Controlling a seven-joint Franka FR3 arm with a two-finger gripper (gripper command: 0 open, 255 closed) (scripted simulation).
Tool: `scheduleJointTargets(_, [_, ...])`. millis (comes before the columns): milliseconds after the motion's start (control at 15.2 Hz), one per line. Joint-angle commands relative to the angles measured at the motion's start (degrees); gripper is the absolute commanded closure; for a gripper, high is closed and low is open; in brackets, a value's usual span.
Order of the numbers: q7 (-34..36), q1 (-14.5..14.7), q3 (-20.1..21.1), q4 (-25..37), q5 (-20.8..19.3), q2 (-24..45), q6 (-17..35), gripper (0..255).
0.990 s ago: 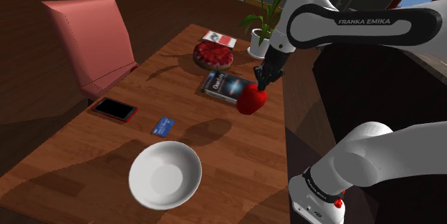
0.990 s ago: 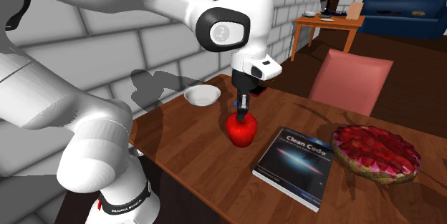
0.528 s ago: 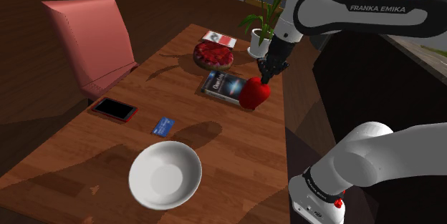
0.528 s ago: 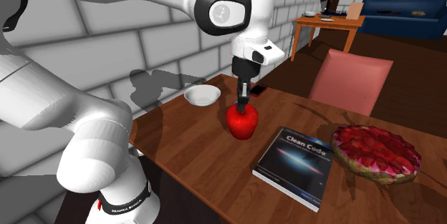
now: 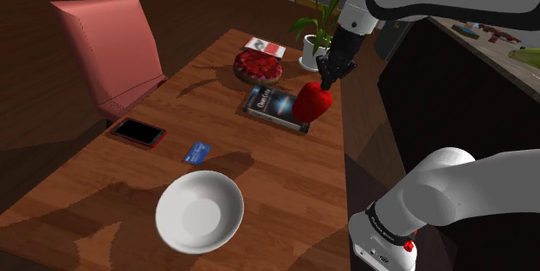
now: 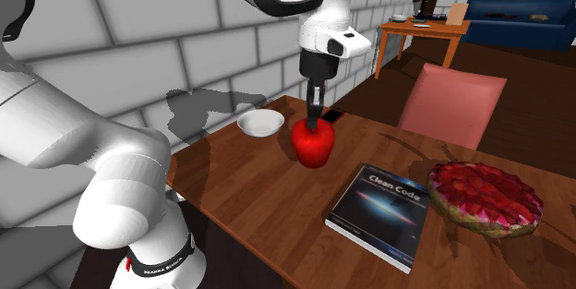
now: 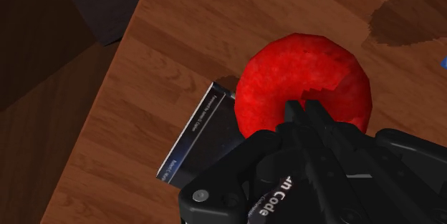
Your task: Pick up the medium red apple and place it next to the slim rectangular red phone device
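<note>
The fingers (image 7: 308,119) are closed on the top of the red apple (image 7: 301,86), which hangs from them clear of the wood. In the wrist view its round body sits just ahead of the gripper (image 5: 324,79), with the edge of a dark book (image 7: 195,135) below it. Over the last second the arm has drawn upward and the apple (image 5: 312,103) has risen with it: it was low by the book's corner, and now it floats above that end of the book (image 5: 272,105) in the shoulder view. The second exterior view shows the same, with the apple (image 6: 313,142) lifted off the counter (image 6: 249,186) under the gripper (image 6: 315,121). I judge the pick done and the grip sound so far, so what remains is the carry and the set-down. Farther out across the counter (image 5: 277,183) lie a small blue card (image 5: 198,151) and a white bowl (image 5: 199,211). Beyond the card is the slim red phone (image 5: 137,131), flat near the edge by the pink chair (image 5: 108,48) and well apart from the apple. The route toward the shoulder view's left passes over the card, and the bare wood beside the phone looks free for the apple. Farthest off, past the book, sit a red tart (image 5: 258,67) and a potted plant (image 5: 316,35), neither in the way.
</note>
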Motion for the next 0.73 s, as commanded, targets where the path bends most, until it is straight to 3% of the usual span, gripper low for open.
scheduleJointTargets(0, [0.14,0.0,-0.02,1.74,-0.05,0.12,-1.62,255])
scheduleJointTargets(660, [0.61,-0.07,-0.26,10.2,-0.28,1.1,-9.09,255])
